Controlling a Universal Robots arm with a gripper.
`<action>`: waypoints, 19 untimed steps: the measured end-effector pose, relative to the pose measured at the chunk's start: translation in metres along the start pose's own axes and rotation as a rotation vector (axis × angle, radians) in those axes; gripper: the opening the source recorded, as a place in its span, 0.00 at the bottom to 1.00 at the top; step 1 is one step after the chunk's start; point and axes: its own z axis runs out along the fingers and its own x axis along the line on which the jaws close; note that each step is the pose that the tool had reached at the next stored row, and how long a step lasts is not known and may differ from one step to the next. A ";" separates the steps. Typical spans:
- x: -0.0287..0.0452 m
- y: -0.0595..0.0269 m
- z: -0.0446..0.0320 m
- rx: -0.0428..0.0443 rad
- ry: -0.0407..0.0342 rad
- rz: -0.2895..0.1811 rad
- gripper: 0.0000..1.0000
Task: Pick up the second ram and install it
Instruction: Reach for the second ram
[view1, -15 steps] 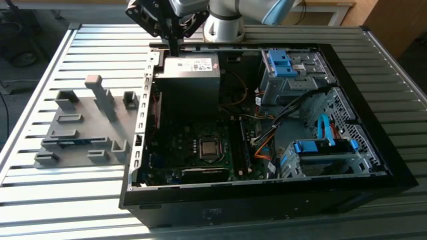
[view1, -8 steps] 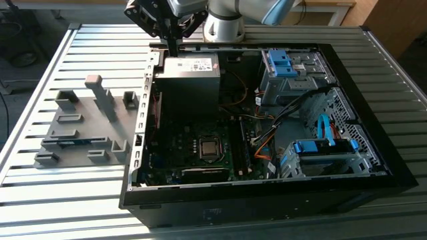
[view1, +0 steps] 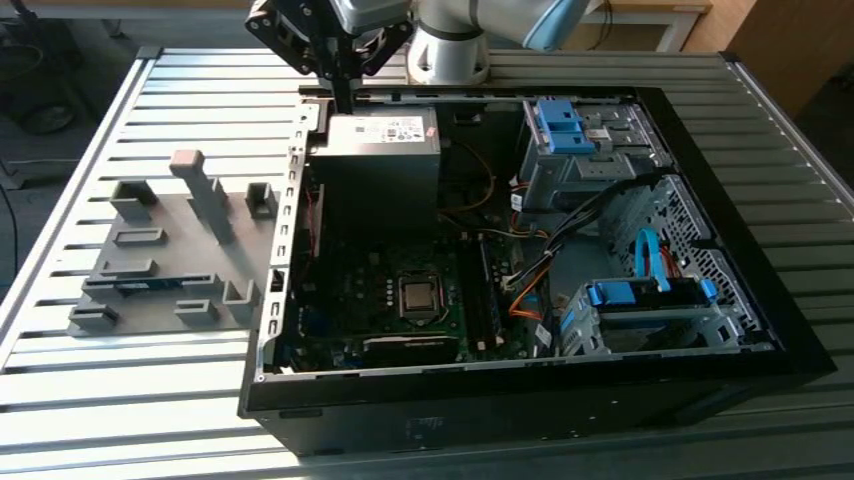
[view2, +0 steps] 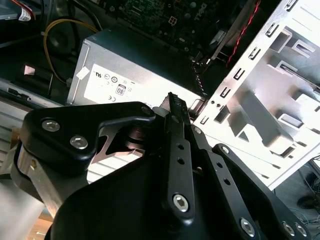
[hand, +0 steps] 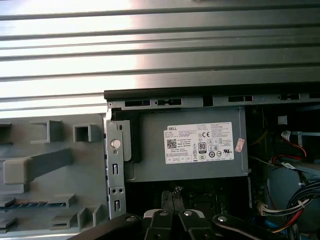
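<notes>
In the exterior view, an open computer case lies on a slatted metal table, its motherboard exposed. The gripper hangs over the far edge of the case, just above the power-supply box. Its fingers are pressed together into one thin dark tip, and nothing shows between them. On the table at the exterior view's left of the case sits a grey plastic fixture. The second ram lies in one of its slots as a short blue strip, well apart from the gripper.

In the second wrist view, the gripper points toward the labelled face of the power-supply box, its black fingers meeting at the tip. The perforated metal case wall runs beside it, with the fixture beyond.

In the first wrist view, the power-supply box sits inside the case edge. The fixture lies alongside it on the table. The second ram shows as a blue edge seated in a fixture slot.
</notes>
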 end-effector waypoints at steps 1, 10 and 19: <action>0.0004 -0.0001 0.0000 0.0000 0.0000 0.000 0.11; 0.0038 -0.0003 0.0003 0.0000 0.0000 0.000 0.11; 0.0068 -0.0005 0.0005 0.0000 0.0001 0.000 0.11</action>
